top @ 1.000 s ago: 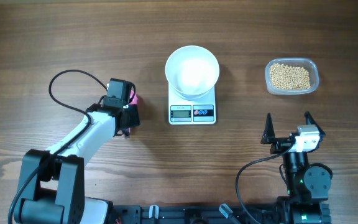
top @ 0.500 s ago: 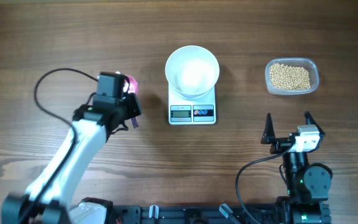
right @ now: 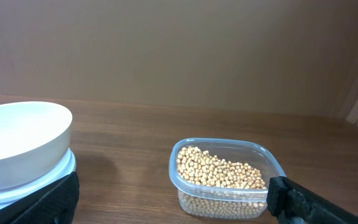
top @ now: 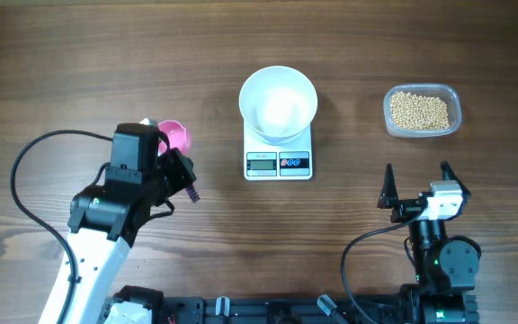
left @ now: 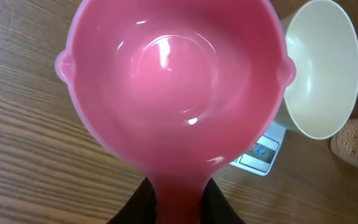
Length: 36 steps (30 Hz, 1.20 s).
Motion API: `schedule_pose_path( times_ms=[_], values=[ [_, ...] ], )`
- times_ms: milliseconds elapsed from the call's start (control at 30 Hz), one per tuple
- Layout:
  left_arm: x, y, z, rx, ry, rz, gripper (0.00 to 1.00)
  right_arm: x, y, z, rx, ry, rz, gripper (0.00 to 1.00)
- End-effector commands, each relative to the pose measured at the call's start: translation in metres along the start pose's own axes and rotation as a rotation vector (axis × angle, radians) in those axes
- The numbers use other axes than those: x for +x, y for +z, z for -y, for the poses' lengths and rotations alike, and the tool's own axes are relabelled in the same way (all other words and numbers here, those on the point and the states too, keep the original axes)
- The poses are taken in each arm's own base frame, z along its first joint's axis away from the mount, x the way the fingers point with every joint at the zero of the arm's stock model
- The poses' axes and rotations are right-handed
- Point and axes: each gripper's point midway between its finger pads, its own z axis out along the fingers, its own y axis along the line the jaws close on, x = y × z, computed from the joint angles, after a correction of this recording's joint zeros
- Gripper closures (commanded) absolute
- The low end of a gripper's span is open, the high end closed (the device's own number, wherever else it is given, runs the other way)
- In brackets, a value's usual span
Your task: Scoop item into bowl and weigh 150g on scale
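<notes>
A: Obs. The left tool (left: pixel 179 208) pinches the handle of a pink scoop (left: pixel 173 81). The scoop's cup is empty and sits straight ahead of the fingers. The right tool (top: pixel 417 181) is spread wide, nothing between its jaws.

B: Where's the material?

A: Beans (top: pixel 420 111) are all in a clear tub (top: pixel 387 110), ahead of the right tool. From the left tool they lie far off to the right, beyond the bowl (top: pixel 278 103). The bowl stands on the scale (top: pixel 278 164), ahead and right of the left tool, ahead and left of the right one. Bowl looks empty.

B: Handling?

A: Judgement only. Beans are small, hard, round and loose. They will roll and spill off a tilted scoop, and any that land on the desk (top: pixel 79 54) will scatter. The scoop looks like light, stiff, glossy plastic. The handle end is the right place to hold it, though the smooth surface could let it twist in the pinch once loaded. The tub looks thin and light and may slide when the scoop digs in. The bowl only rests on the scale, so a knock could shift it.

B: Markings?

A: No brand or label readable anywhere. The scale's display is too small to read. The panel beside it shows small coloured buttons, no legible text.
</notes>
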Motion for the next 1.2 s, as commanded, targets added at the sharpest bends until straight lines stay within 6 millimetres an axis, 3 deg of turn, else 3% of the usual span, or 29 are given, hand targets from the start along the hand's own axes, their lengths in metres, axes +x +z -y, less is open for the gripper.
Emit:
schedule_pose_path(
  times_ms=[0, 33, 167, 233, 333, 467, 600, 700, 800, 1000, 1167],
  values=[
    [0.004, -0.006, 0.015, 0.077, -0.012, -0.036, 0.96, -0.004, -0.001, -0.01, -0.064, 0.158, 0.015, 0.0],
    [0.005, -0.006, 0.016, 0.082, -0.015, -0.041, 0.96, -0.005, -0.001, -0.017, -0.102, 0.268, 0.013, 0.0],
    [0.008, -0.007, 0.019, 0.093, -0.156, -0.062, 0.96, -0.01, -0.008, -0.051, -0.295, 1.167, -0.133, 0.0],
    [0.008, -0.007, 0.019, 0.092, -0.227, -0.068, 0.96, -0.011, -0.011, -0.059, -0.33, 1.398, -0.203, 0.0],
    [0.012, -0.006, 0.022, 0.099, -0.378, -0.096, 0.96, -0.011, -0.012, -0.06, -0.325, 1.57, -0.243, 0.0],
    [0.021, -0.004, 0.03, 0.098, -0.45, -0.132, 0.96, -0.014, -0.021, -0.08, -0.434, 1.559, -0.333, 0.0],
    [0.031, -0.003, 0.043, 0.124, -0.419, -0.162, 0.96, -0.017, -0.049, -0.118, -0.704, 1.28, -0.438, 0.0],
    [0.039, 0.002, 0.046, 0.102, -0.494, -0.191, 0.96, -0.042, -0.066, -0.131, -0.873, 1.139, -0.376, 0.01],
    [0.043, 0.006, 0.047, 0.084, -0.545, -0.21, 0.96, -0.062, -0.075, -0.134, -0.929, 1.048, -0.316, 0.04],
    [0.041, 0.008, 0.05, 0.091, -0.574, -0.207, 0.96, -0.066, -0.075, -0.146, -0.969, 0.974, -0.352, 0.11],
    [0.039, 0.008, 0.048, 0.085, -0.574, -0.192, 0.96, -0.08, -0.059, -0.166, -0.982, 0.873, -0.41, 0.11]
  ],
)
